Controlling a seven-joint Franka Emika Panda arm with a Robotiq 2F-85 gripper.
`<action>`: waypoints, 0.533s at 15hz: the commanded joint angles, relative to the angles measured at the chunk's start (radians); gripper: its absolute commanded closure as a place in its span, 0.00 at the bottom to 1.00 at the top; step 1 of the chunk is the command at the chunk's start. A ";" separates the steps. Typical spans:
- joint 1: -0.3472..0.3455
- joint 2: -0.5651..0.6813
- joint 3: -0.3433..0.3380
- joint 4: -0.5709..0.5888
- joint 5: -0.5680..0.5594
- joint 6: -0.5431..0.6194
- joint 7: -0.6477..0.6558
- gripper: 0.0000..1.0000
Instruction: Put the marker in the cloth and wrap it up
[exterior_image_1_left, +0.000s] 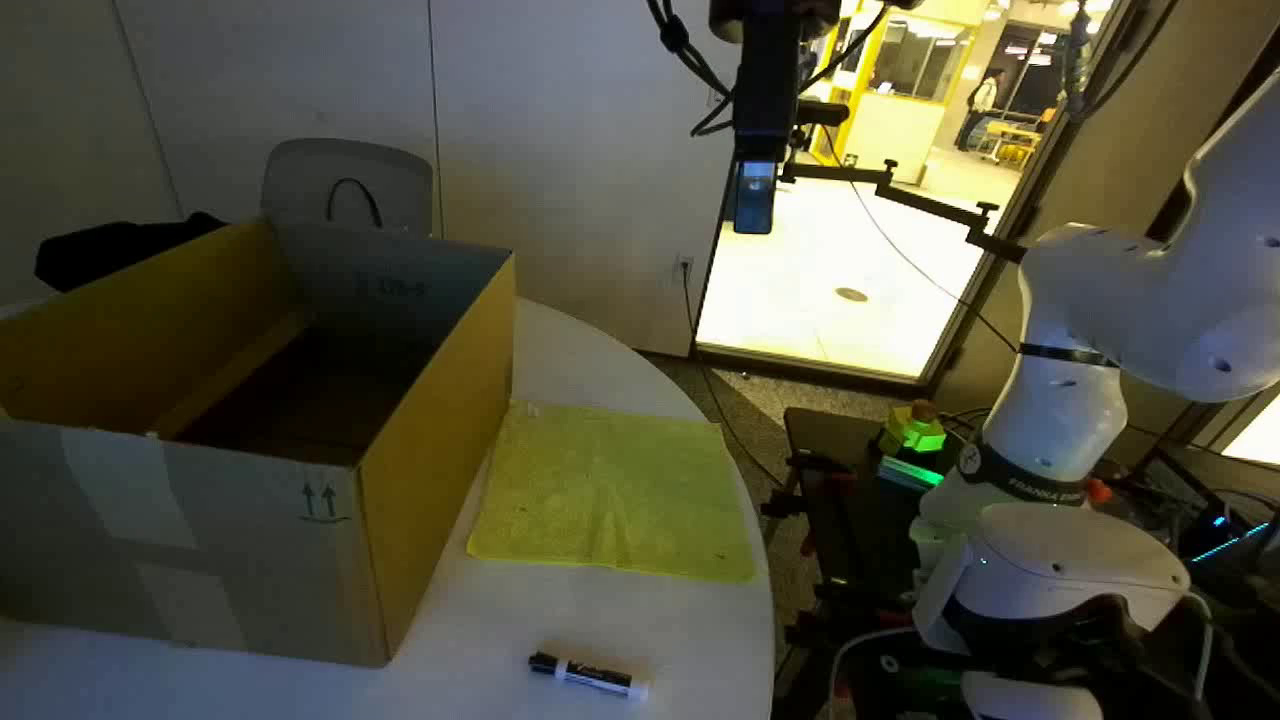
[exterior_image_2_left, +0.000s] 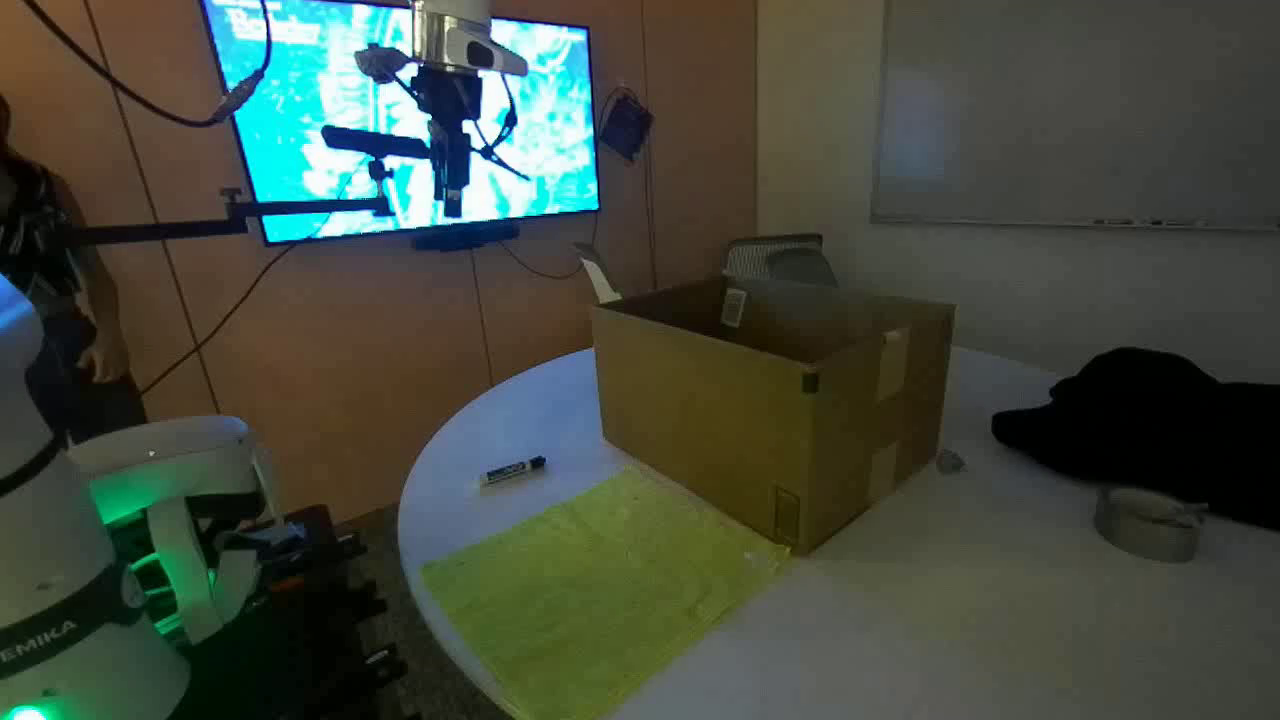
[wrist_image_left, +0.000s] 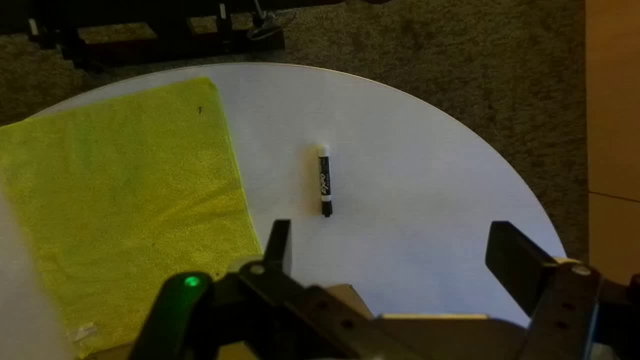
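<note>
On the table I see the marker, nearer than the cloth in an exterior view, left of the box in an exterior view, and at the wrist beyond my gripper, fingers parted and empty, so pickup seems due: I'd descend astride it.

Pretty dim in here. In an exterior view I've got a pale panel wall, gray chair in front at left, plugged outlet low down, tall opening to the right, brightly lit beyond. In an exterior view: wood-panel wall far left, cyan screen lit on it, whiteboard on the right wall. In my wrist view: round white table, dark mottled carpet beyond its edge.
</note>
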 joint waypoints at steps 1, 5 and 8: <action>-0.009 0.000 0.007 0.007 0.002 -0.004 -0.001 0.00; -0.006 0.006 0.007 0.005 -0.003 -0.004 -0.023 0.00; -0.002 0.016 0.005 0.005 -0.010 -0.015 -0.062 0.00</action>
